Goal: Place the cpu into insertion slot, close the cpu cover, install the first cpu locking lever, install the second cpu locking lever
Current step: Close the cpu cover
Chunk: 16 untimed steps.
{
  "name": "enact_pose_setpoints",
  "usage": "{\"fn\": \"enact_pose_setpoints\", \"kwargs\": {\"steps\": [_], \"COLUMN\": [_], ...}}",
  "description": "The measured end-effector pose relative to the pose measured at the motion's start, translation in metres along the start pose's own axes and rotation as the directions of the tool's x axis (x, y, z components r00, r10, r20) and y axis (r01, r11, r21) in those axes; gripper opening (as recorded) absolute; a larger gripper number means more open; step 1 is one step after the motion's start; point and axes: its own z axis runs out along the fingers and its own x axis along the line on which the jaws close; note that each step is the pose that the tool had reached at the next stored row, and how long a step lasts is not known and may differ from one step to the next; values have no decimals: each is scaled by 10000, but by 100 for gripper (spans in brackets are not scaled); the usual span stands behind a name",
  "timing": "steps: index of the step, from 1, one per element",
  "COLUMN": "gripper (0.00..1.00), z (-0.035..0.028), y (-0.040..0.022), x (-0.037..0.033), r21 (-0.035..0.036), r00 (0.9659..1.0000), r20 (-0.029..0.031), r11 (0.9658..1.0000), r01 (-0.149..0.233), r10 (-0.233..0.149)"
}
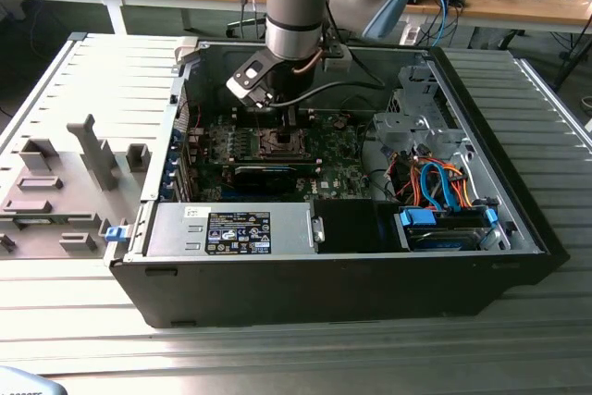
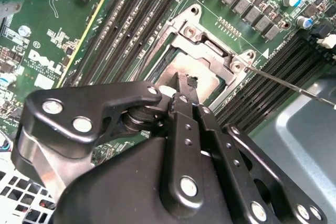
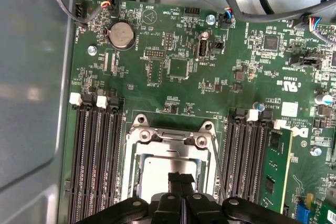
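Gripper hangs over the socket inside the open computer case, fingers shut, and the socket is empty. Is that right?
Not quite: the socket is not empty. The first wrist view shows the pale cpu lying in it. The rest holds: the gripper hangs over it inside the case, fingers shut.

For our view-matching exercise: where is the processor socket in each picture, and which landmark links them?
Exterior view: the socket sits on the green board in the open case, below the end effector.
First wrist view: socket at the end effector's tip.
Second wrist view: socket at the tip too.
Shared landmark: the end effector's tip.
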Motion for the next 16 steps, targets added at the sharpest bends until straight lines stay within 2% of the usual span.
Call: {"fn": "enact_pose_setpoints", "kwargs": {"steps": [8, 16], "gripper": [11, 11], "z": [-47, -131], "y": [0, -2], "x": [0, -1], "r21": [0, -1], "r00": [10000, 10000], "r20": [0, 0], "r11": [10000, 10000], "r01": [1, 1], "r10": [-1, -1]}}
